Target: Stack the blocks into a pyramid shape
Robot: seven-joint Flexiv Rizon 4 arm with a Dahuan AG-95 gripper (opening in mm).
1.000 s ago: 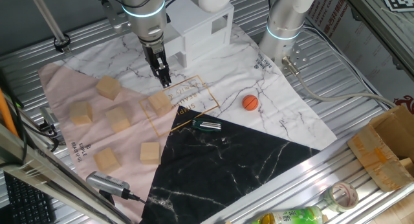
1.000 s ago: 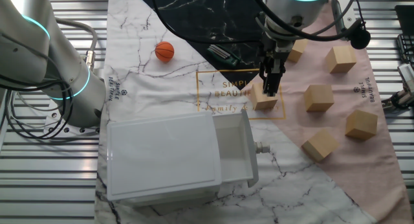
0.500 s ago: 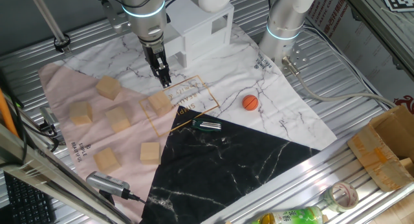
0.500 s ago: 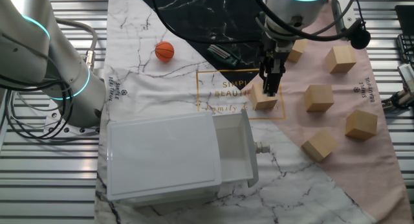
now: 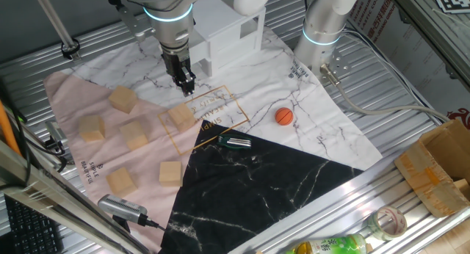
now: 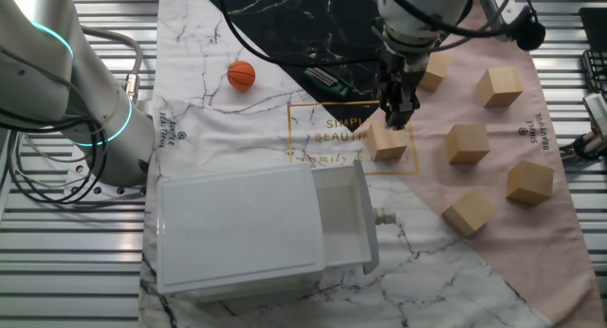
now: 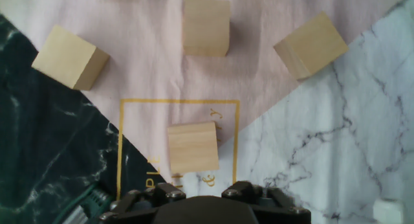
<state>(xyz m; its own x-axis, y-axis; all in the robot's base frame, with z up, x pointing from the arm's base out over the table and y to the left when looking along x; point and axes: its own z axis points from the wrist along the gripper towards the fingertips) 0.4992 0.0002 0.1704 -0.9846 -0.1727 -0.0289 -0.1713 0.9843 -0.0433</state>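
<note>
1. I see six blocks lying singly on the cloth, none stacked. One block [image 5: 181,115] sits inside the gold printed frame [image 5: 232,110], where the pink, white and black areas of the cloth [image 5: 294,114] meet; it also shows in the other fixed view [image 6: 388,141] and in the hand view [image 7: 191,147].
2. The other five rest apart on the pink area: one [image 5: 123,100] toward the back, one [image 5: 92,128] at the far left, one [image 5: 135,134] in the middle, and two nearer the front [image 5: 121,181] [image 5: 170,172].
3. My gripper [image 5: 186,85] hangs above the framed block and just behind it, not touching it. The fingers look close together with nothing between them.
4. A small dark metal object [image 5: 235,142] lies beside the frame on the edge of the black area.
5. The orange ball [image 5: 284,116] sits on the white marble area, well apart from the blocks.
6. The white drawer box stands at the back of the cloth, behind the gripper.
</note>
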